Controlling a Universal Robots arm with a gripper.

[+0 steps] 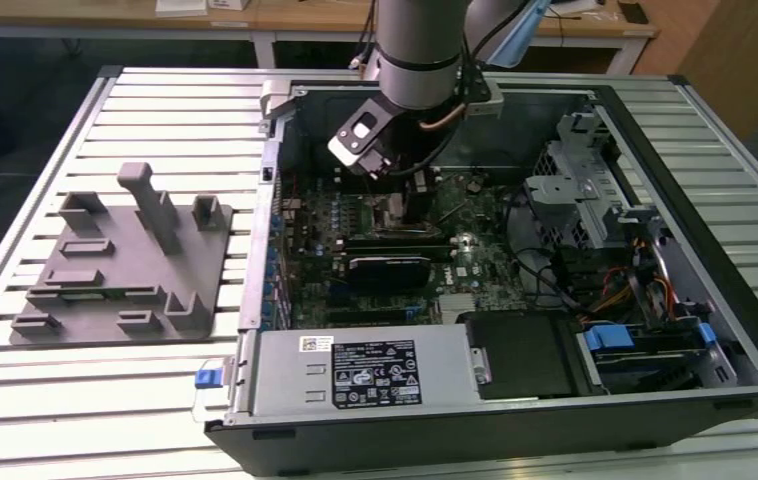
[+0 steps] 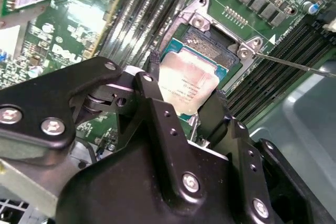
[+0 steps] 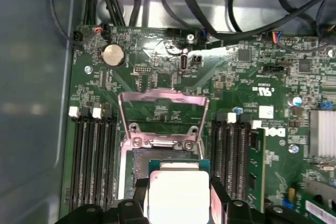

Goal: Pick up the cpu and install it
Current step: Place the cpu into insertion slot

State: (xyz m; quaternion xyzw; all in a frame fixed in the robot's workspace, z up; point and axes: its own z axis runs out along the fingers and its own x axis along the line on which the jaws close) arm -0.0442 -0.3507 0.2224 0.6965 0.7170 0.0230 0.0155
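Gripper (image 3: 178,205) low inside the open computer case (image 1: 513,440) — jaws pinching the cpu (image 3: 178,190) by two opposite edges. Cpu level over the socket (image 2: 207,41), silver top up; seated or just above, cannot tell. Beyond it, hinged metal frame (image 3: 163,96) stands open. Grey fixture block (image 1: 126,265) on the table (image 1: 86,420) — exterior view's left of the case.

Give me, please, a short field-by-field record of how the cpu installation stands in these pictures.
gripper: inside the open computer case, fingers closed on two opposite edges of the cpu
cpu: metal top facing up, over the socket; seated or not, cannot tell
load plate: swung open
grey fixture: on the table, at the exterior view's left, outside the case
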